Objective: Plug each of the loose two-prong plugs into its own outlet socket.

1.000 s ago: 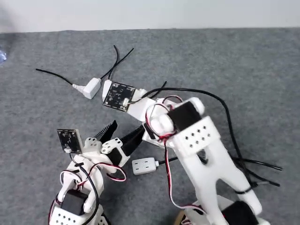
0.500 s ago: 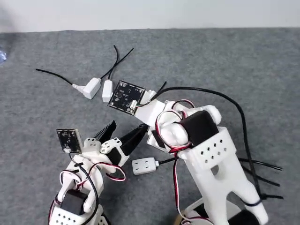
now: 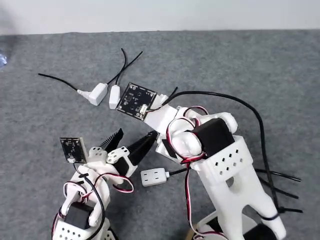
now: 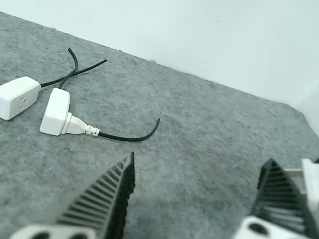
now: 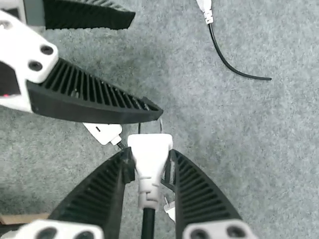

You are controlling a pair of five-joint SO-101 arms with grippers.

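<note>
My right gripper [image 5: 149, 155] is shut on a white two-prong plug [image 5: 149, 162] whose black cord runs back between the fingers. Just ahead of it lies one black finger of the left arm [image 5: 94, 102], with a white outlet piece [image 5: 103, 133] peeking out beneath. In the high view the right arm [image 3: 215, 150] covers that plug. My left gripper [image 3: 137, 134] [image 4: 199, 164] stands open and holds nothing. A white outlet socket [image 3: 154, 176] lies near its base. At the back left lie two white sockets [image 3: 97, 93] [image 4: 17, 97], one with a plug in it.
Black cords [image 3: 260, 130] loop over the right arm and trail across the grey carpet [image 3: 250, 65] on its right side. The cord [image 4: 127, 137] of the far plug runs off to the left. A pale wall [image 4: 199, 35] borders the far edge.
The right arm has drawn back to the right, away from the two white pieces at the back left, then nearly settled. The left arm has stayed put.
</note>
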